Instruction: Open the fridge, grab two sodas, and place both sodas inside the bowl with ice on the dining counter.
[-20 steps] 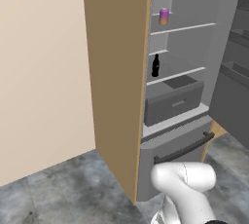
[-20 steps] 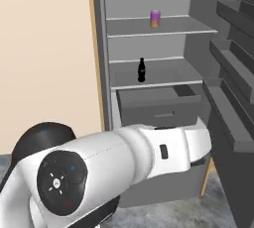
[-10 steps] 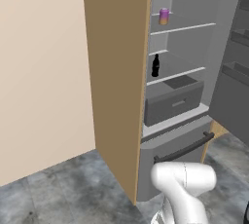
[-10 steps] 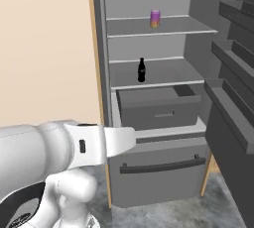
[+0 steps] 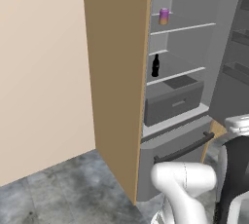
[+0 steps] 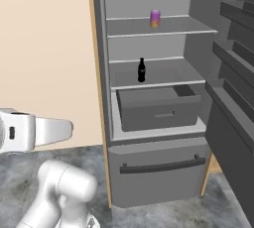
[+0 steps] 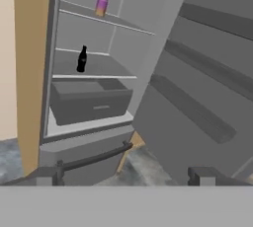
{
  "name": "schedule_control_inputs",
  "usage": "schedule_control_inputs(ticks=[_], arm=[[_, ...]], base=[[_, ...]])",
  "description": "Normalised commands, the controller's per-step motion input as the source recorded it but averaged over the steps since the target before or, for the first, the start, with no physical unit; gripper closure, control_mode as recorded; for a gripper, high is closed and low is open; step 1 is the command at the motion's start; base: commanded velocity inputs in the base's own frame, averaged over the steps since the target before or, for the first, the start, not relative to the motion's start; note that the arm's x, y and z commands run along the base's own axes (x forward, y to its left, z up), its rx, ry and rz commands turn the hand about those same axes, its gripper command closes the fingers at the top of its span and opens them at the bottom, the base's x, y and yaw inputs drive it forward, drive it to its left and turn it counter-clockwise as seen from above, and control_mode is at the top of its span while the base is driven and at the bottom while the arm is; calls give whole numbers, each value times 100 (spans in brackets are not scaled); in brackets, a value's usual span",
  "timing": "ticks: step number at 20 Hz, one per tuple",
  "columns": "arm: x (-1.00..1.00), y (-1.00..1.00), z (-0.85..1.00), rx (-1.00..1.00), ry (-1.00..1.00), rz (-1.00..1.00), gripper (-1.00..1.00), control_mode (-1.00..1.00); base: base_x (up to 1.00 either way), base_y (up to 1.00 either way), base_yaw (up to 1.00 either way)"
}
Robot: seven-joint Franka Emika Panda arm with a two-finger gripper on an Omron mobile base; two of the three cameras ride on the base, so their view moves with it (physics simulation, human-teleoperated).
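Right, the biggest thing in front of you is the fridge (image 6: pixel 154 138), and it stands open: its grey door (image 7: pixel 197 88) is swung out to the right, with dark shelf rails running along the inner face. A tan wood side panel (image 5: pixel 116 82) closes the fridge off on its left, and beyond that panel you have a plain cream wall (image 5: pixel 44 72). Below it all lies a mottled grey stone floor (image 5: pixel 58 189).

Inside, at the bottom, you see the lower drawer (image 6: pixel 158 175) with its long dark horizontal handle, shut. Above it sits a grey box-shaped bin (image 6: pixel 156 108) with a small pull on its front. Two grey shelves run above the bin.

On the lower shelf, near the left wall, the black bottle (image 6: pixel 141 70) stands upright. On the upper shelf the purple-pink can (image 6: pixel 155 18) stands upright too, a little to the right of the bottle and well apart from it.

Your gripper (image 7: pixel 126 174) is well back from the fridge, facing the open interior. Its two dark finger tips (image 7: pixel 47 175) stand spread wide at the bottom of the hand view, with nothing between them and touching nothing.
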Motion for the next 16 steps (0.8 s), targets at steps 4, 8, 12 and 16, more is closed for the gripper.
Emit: schedule_control_inputs(ticks=[4,8,12,16], arm=[[0,62,-7,0,3,0,-100,-100],[5,18,-27,0,0,3,-100,-100],[3,0,-41,3,0,3,-100,-100],[15,0,-45,1,11,0,-100,-100]], base=[[0,0,0],[0,0,0],[0,0,0],[0,0,0]])
